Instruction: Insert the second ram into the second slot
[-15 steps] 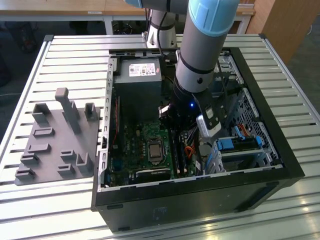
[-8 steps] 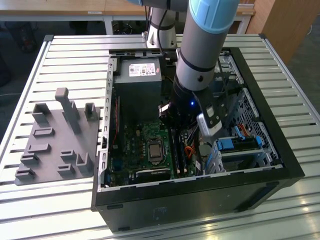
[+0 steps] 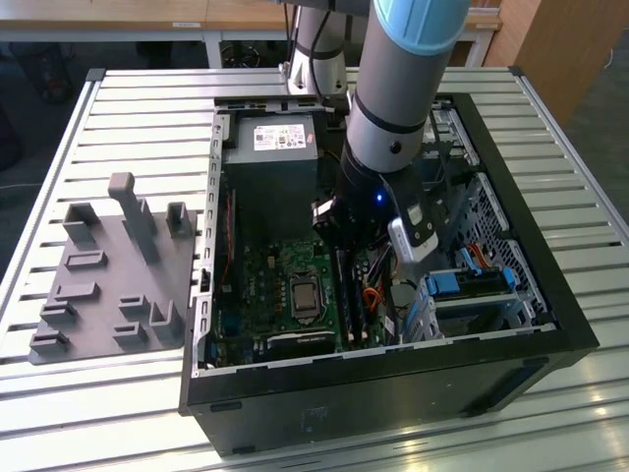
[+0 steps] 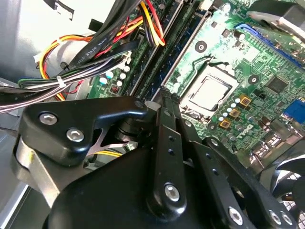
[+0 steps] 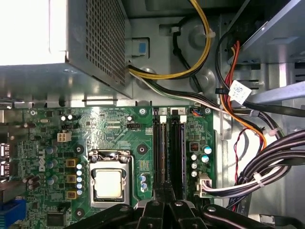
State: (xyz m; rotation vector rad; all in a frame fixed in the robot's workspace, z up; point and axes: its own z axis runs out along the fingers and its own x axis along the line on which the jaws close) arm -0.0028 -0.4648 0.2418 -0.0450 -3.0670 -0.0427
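Gripper (image 5: 164,210): the jaws look pressed together, with the tips at the near end of the memory slots (image 5: 177,152). Both wrist views agree. I cannot tell whether anything thin is pinched between them.

Second ram (image 5: 162,152): I take it to be the thin strip standing edge-on in the slot that leads away from the fingertips. Its colour and label are not readable from this angle, and I cannot tell whether it is fully seated.

Axis: the long axis lies along the slot. It runs from the gripper tips toward the power supply (image 5: 71,47), parallel to the side of the CPU socket (image 5: 108,183).

Risks, as a judgement:
- Force is applied at one end only, so the stick could go in tilted, with the near end down and the far end high.
- If the tips sit slightly off the board edge, they could slip onto the slot wall or the neighbouring slot.
- The cable bundle (image 5: 267,162) hangs near the linkage and could snag.

Farther out, in the exterior view, the arm reaches down into the open case (image 3: 550,324). A grey fixture (image 3: 108,275) sits well apart on the exterior view's left.
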